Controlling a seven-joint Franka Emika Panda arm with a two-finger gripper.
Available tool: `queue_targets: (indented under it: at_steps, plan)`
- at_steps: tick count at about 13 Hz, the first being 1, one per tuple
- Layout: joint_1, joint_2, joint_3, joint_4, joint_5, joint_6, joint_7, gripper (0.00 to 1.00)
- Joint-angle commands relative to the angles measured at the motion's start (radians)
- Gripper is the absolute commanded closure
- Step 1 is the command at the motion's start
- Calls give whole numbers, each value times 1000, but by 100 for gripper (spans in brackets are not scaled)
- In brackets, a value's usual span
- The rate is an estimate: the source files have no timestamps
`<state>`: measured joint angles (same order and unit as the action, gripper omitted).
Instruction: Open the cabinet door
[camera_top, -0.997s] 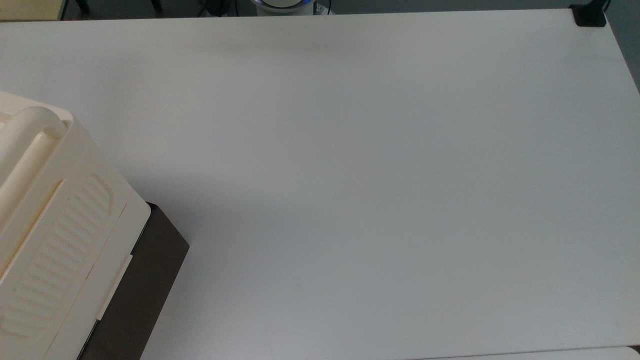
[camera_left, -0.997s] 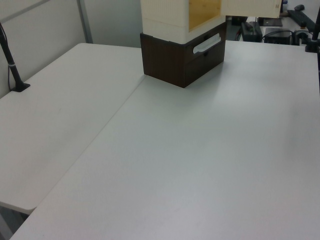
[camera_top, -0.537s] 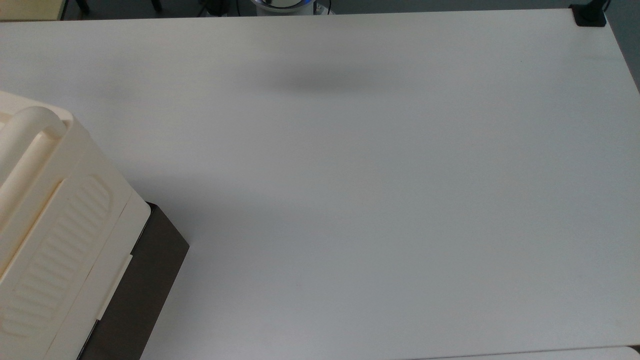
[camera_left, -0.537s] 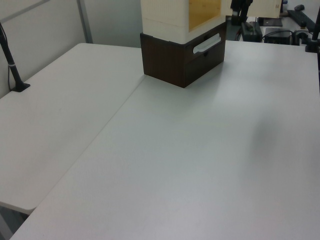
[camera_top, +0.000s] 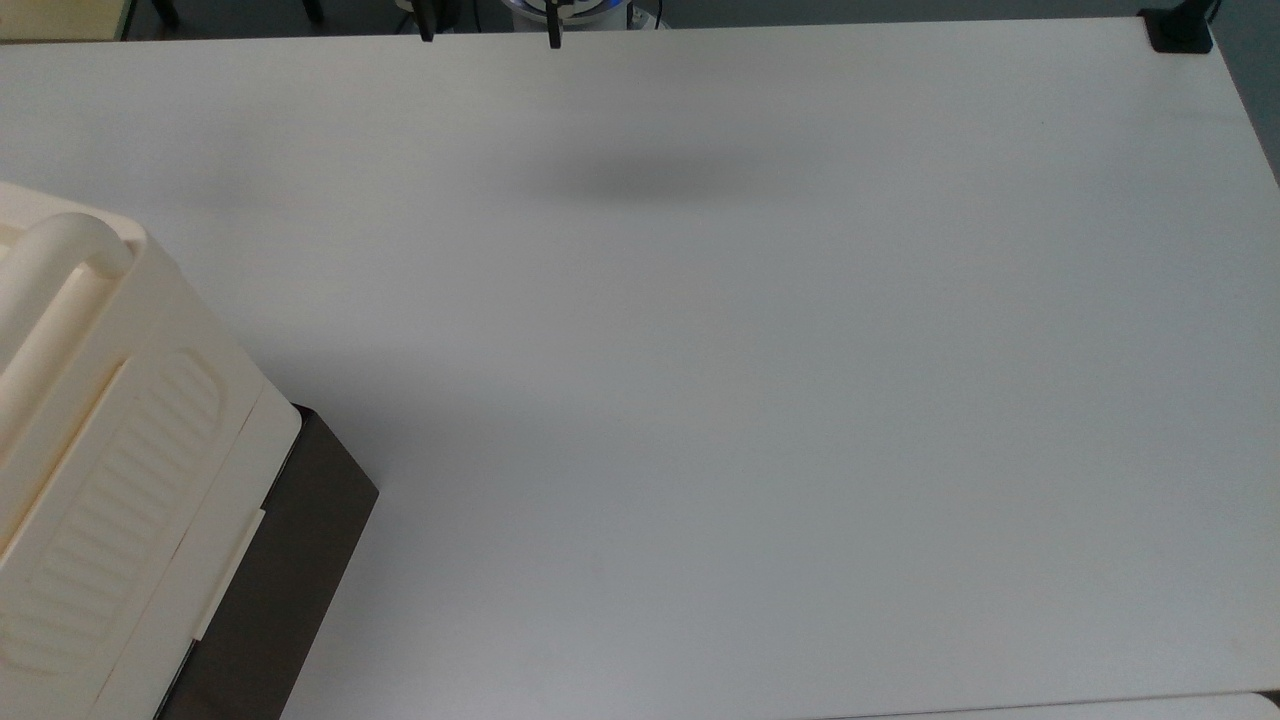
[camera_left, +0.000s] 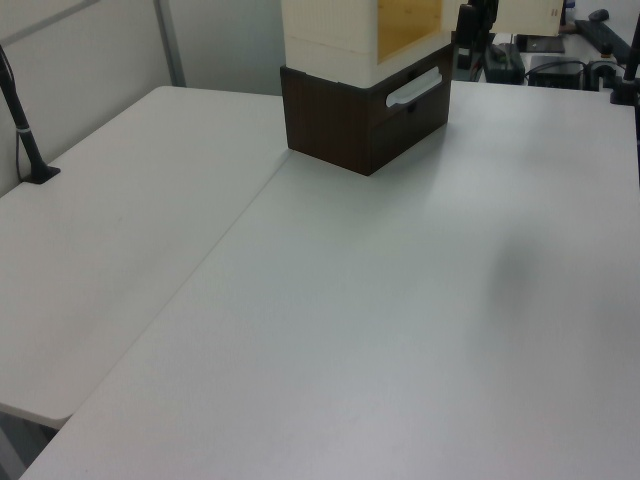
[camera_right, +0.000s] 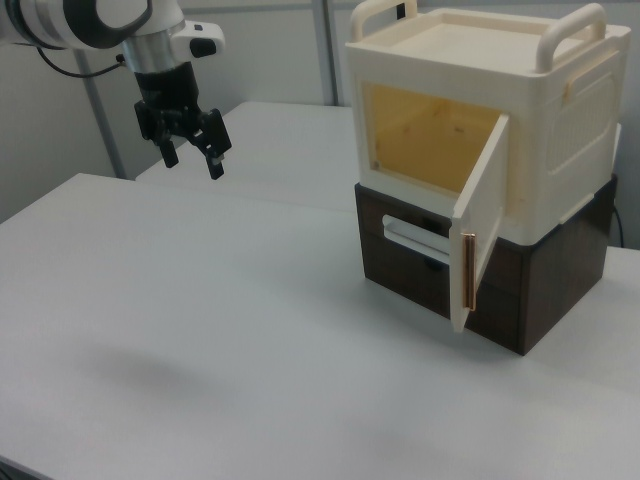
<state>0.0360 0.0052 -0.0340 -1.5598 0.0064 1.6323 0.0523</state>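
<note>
One cabinet (camera_right: 540, 120), one cabinet door (camera_right: 478, 225) ajar, one pincer (camera_right: 192, 160)

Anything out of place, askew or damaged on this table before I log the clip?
Nothing looks damaged or spilled. One thing to log: the cabinet door already hangs partly open, baring the yellowish inside of the cabinet, while the gripper hovers well away above the table, jaws apart, holding nothing.

A broad white bench (camera_top: 760, 400) takes up the room, a second white table (camera_left: 90, 280) butted against it, pale partition walls (camera_right: 270, 50) behind.
</note>
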Motion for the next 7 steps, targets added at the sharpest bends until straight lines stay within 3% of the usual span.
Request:
queue_targets:
  at_steps: [1,7]
  plan:
    - [22,-10,-26,-9,-40,26,-23,0]
    - [22,-8,-27,-9,-59,26,-15,0]
